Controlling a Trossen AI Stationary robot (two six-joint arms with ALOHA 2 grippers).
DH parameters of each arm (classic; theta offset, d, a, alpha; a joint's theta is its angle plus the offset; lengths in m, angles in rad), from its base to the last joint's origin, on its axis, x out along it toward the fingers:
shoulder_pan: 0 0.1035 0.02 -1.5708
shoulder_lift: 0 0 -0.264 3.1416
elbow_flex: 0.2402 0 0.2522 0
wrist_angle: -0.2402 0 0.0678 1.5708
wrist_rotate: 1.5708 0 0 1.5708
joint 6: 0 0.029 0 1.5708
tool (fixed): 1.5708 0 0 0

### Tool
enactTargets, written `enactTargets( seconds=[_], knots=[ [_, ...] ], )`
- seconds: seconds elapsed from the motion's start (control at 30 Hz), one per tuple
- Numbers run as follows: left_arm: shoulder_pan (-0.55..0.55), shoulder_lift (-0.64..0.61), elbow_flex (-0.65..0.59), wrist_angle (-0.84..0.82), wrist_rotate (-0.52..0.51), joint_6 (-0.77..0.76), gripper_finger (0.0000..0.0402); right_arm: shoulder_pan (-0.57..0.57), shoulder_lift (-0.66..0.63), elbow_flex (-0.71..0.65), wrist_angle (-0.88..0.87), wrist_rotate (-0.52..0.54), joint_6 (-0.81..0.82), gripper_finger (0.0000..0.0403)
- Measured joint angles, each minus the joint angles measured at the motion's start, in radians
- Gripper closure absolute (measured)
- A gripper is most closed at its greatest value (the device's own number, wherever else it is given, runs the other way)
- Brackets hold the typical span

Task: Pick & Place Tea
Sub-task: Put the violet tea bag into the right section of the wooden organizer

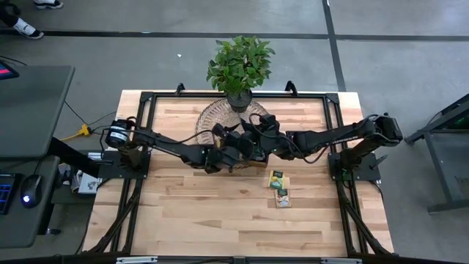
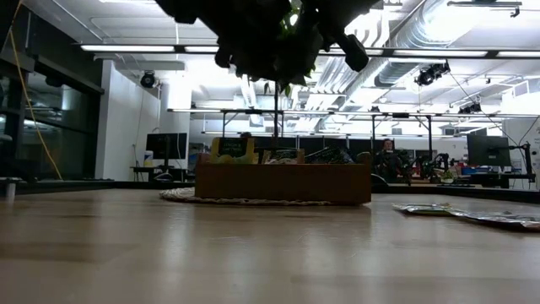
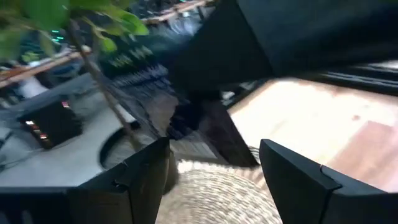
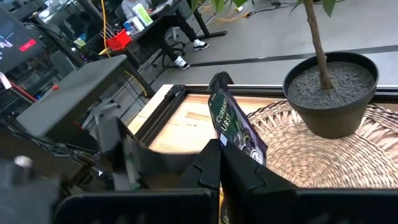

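My right gripper (image 4: 221, 163) is shut on a dark tea sachet (image 4: 231, 124) with green print, above the woven mat (image 4: 348, 155) next to the plant pot (image 4: 329, 93). My left gripper (image 3: 211, 177) stands open over the same mat (image 3: 214, 196), close to the right arm, with the end of the dark sachet between its fingers. The brown wooden tray (image 2: 283, 181) rests on the mat, and sachets (image 2: 234, 149) stand in it. Two more tea sachets (image 1: 279, 188) lie flat on the table, right of the tray. My right gripper pinches the dark sachet by its lower end (image 4: 225, 148) between its two fingers. The sachet stands out beyond the fingertips, tilted, lifted clear of the mat and the tray.
A potted plant (image 1: 239, 66) stands at the table's far middle, its leaves over the mat. Both arms crowd together above the tray (image 1: 242, 143). Bare wood lies toward the near edge (image 1: 220, 220). A black frame rail (image 1: 146, 99) borders the table.
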Motion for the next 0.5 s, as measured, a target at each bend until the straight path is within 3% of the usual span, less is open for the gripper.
enactTargets(
  seconds=[0.5],
  knots=[
    [0.0, 0.0, 0.011, -0.013, -0.043, -0.019, 0.0172, 0.0, 0.0, 0.0, -0.001, -0.008, -0.001, 0.0403]
  ],
)
